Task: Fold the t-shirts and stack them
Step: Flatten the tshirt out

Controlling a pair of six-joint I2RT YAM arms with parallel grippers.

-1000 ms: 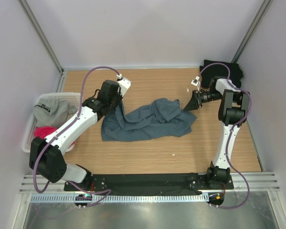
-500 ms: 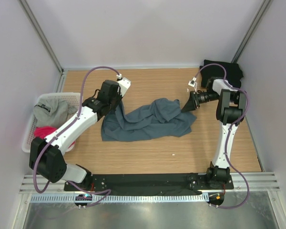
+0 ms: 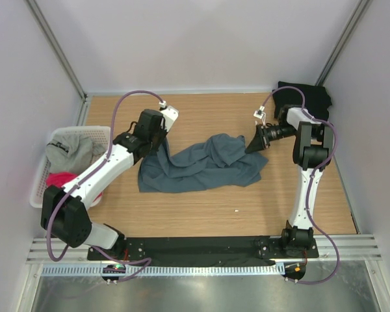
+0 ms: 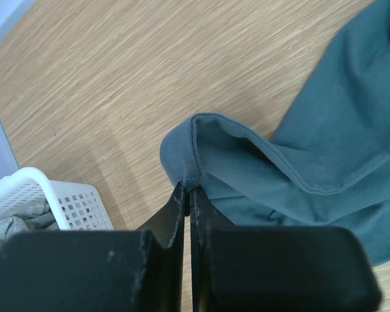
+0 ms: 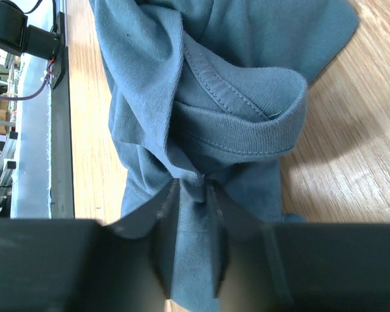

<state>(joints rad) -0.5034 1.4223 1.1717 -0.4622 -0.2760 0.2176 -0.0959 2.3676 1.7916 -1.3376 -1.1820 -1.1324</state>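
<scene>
Slate blue-grey t-shirt [image 3: 201,162] lies crumpled across the middle of the wooden worktop [image 3: 214,208], stretched roughly left to right between the two arms and rumpled into thick folds.

The left claw [image 4: 189,192] has its fingers pressed tight together on a stitched hem at the shirt's left end. Only a thin edge of cloth is nipped at the tips, and the hem rises off the wood in a small loop just beyond them.

The right claw [image 5: 195,185] is at the shirt's right end, its fingers narrowed on a bunched wad of fabric that fills the gap between them. The ribbed collar curls over in a roll just beyond the tips. In the top view this claw points left, toward the shirt, with its arm reaching in from the right side.

A black t-shirt [image 3: 305,97] lies folded in the far right corner of the worktop, behind the right arm and well apart from the blue-grey one.

At the left edge stands a white slatted basket [image 3: 84,132]. Inside it lies a light grey t-shirt with dark print [image 3: 68,153], and a bright pink t-shirt [image 3: 62,179] shows beneath and nearer, partly hidden by the left arm.
</scene>
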